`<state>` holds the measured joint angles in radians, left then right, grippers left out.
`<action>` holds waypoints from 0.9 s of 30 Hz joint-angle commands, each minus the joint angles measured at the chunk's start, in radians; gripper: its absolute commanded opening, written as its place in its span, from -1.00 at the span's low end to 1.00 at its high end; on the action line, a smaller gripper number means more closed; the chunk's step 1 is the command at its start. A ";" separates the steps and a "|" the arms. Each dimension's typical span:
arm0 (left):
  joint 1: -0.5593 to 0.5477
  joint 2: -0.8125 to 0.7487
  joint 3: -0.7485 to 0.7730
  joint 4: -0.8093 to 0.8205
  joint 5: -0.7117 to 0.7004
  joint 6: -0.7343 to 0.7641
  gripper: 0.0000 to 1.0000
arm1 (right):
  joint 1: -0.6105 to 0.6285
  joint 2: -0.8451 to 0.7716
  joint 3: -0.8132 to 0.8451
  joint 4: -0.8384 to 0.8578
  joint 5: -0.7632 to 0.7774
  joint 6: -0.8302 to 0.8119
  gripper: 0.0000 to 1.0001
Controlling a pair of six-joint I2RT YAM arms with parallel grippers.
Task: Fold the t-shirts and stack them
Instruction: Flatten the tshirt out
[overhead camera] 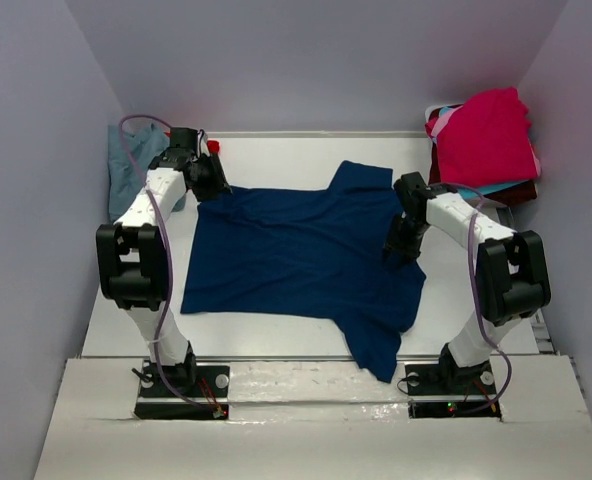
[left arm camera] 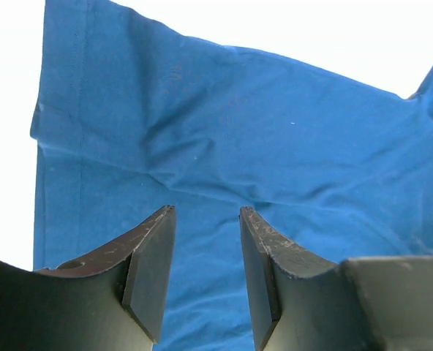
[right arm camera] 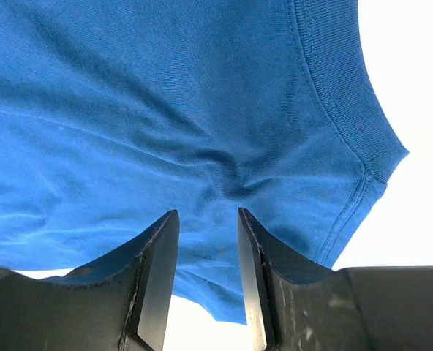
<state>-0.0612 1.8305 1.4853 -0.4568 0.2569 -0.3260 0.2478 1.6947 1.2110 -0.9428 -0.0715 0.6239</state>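
The navy t-shirt point(overhead camera: 296, 250) lies spread, plain side up, across the middle of the white table point(overhead camera: 276, 150). Only the top view shows the blue-grey t-shirt point(overhead camera: 131, 150) at the far left and the red-topped pile of t-shirts point(overhead camera: 486, 135) at the far right; whether a bin holds that pile I cannot tell. The wrist views add a stitched hem point(left arm camera: 77, 58) and a ribbed collar point(right arm camera: 333, 95). The left gripper point(left arm camera: 207, 212) and right gripper point(right arm camera: 208, 213) hang over the cloth, jaws apart.

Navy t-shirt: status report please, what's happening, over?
Left hand, right hand both open, gripping nothing. Navy t-shirt spread flat, unfolded. Other t-shirts piled far right, out of the way.
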 commanded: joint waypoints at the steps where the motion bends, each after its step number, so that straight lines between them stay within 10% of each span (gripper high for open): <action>1: -0.034 -0.074 -0.045 -0.078 -0.111 -0.014 0.01 | -0.007 -0.036 -0.011 -0.031 -0.025 -0.026 -0.12; 11: -0.034 -0.259 -0.399 -0.054 -0.139 -0.087 -0.06 | -0.007 -0.070 -0.094 -0.027 -0.106 -0.050 -0.14; 27: -0.011 -0.218 -0.525 0.010 -0.139 -0.110 -0.09 | 0.030 0.065 -0.125 0.068 -0.189 -0.067 -0.16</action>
<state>-0.0937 1.5921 1.0042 -0.4667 0.1150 -0.4259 0.2638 1.7172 1.0977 -0.9260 -0.2241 0.5716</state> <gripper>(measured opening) 0.464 0.426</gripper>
